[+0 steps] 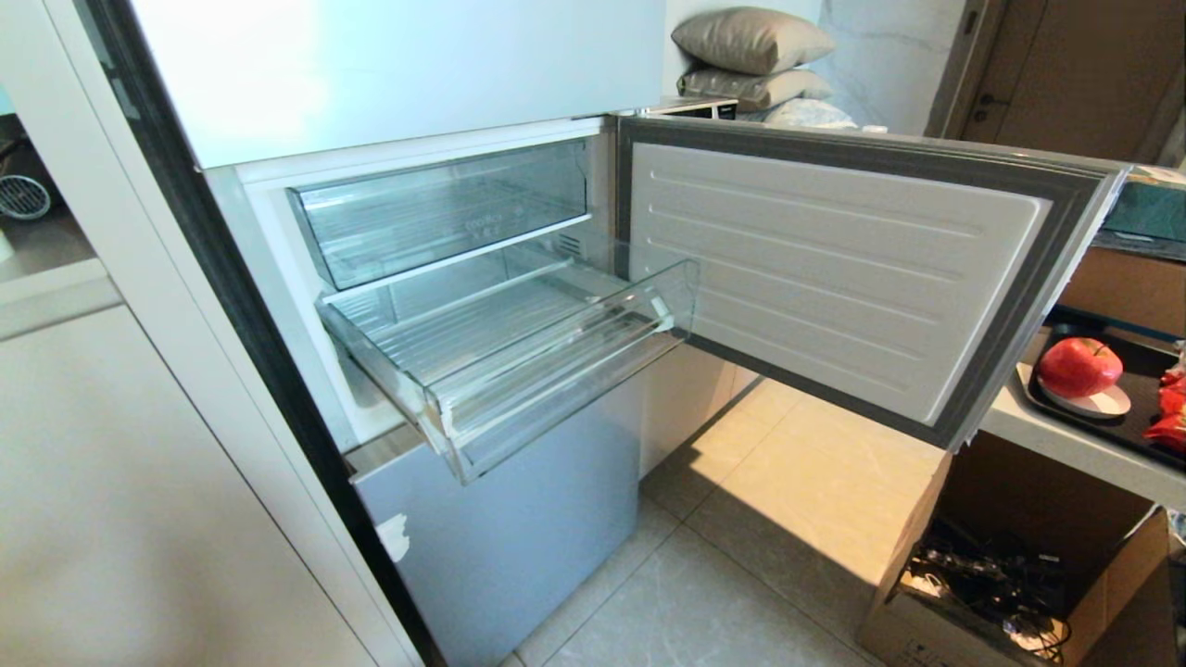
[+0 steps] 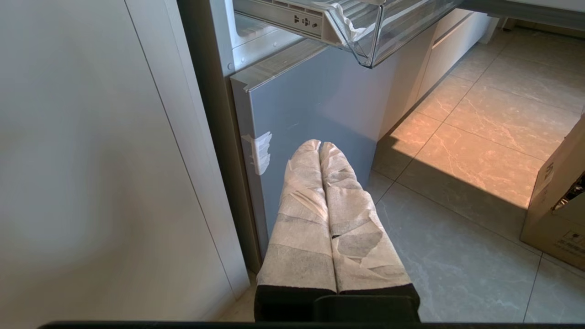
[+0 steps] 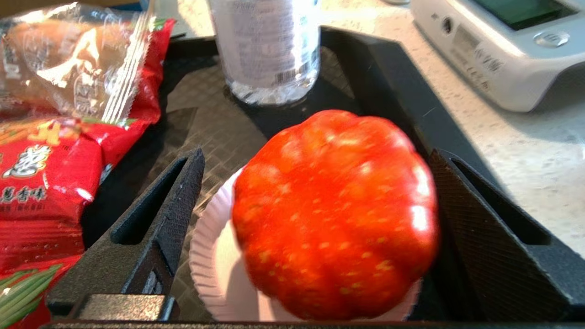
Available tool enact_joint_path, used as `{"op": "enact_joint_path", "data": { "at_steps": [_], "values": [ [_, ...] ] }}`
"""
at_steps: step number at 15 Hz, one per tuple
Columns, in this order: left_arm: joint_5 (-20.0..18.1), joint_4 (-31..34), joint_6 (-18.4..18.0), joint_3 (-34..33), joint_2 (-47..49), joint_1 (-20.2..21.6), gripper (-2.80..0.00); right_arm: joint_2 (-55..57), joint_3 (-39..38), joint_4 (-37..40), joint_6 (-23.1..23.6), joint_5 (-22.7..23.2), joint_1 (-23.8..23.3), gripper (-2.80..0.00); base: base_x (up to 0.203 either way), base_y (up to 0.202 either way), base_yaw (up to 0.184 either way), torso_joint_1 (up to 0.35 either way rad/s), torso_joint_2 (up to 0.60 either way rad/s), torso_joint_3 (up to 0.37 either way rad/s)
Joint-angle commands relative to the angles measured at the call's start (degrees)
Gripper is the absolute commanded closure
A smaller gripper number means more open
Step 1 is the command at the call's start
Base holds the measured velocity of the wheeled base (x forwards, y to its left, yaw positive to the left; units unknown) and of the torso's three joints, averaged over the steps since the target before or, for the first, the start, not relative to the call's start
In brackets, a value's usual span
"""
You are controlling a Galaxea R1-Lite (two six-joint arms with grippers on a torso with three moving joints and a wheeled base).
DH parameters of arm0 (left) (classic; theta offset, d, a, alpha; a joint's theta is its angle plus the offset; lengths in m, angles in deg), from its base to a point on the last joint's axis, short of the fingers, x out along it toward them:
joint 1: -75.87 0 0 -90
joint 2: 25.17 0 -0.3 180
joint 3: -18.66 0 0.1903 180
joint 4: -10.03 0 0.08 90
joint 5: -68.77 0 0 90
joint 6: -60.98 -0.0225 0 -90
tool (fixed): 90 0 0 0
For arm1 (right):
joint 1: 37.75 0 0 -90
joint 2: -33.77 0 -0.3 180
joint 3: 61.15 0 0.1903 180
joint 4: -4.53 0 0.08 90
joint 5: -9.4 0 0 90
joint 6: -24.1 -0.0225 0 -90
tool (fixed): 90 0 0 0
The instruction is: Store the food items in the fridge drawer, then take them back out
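Observation:
The fridge drawer (image 1: pixel 519 371) is pulled out, clear with a ribbed floor and nothing in it; its front corner (image 2: pixel 374 27) also shows in the left wrist view. A glossy red apple (image 1: pixel 1078 366) sits on a white paper plate (image 1: pixel 1107 403) in a black tray (image 1: pixel 1047 398) on the counter at the right. My right gripper (image 3: pixel 315 153) is open, its black fingers (image 3: pixel 155 219) standing either side of the apple (image 3: pixel 333 214). Red snack packets (image 3: pixel 50 160) lie beside it on the tray. My left gripper (image 2: pixel 320 146), wrapped in white, hangs shut low by the fridge.
The fridge door (image 1: pixel 834 269) stands open between drawer and counter. An upper clear drawer (image 1: pixel 445 218) sits closed above. A water bottle (image 3: pixel 267 50) stands on the tray, with a white device (image 3: pixel 502 50) beyond it. An open cardboard box (image 1: pixel 1010 574) sits under the counter.

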Motion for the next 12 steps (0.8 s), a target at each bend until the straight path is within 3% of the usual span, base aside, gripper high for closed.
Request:
{"op": "enact_joint_path", "data": {
  "at_steps": [1,4,5,12],
  "values": [
    [0.0,0.0,0.0,-0.1,0.0,0.0,0.00,0.1,0.0,-0.3,-0.1,0.0,0.2,-2.80,0.000,0.000,0.000,0.000,0.00,0.000],
    [0.0,0.0,0.0,-0.1,0.0,0.0,0.00,0.2,-0.1,-0.3,0.0,0.0,0.3,-2.80,0.000,0.000,0.000,0.000,0.00,0.000],
    [0.0,0.0,0.0,-0.1,0.0,0.0,0.00,0.1,-0.1,-0.3,0.0,-0.2,0.3,0.00,0.000,0.000,0.000,0.000,0.00,0.000],
    [0.0,0.0,0.0,-0.1,0.0,0.0,0.00,-3.7,-1.5,-0.3,0.0,-1.1,0.0,0.00,0.000,0.000,0.000,0.000,0.00,0.000]
  ]
}}
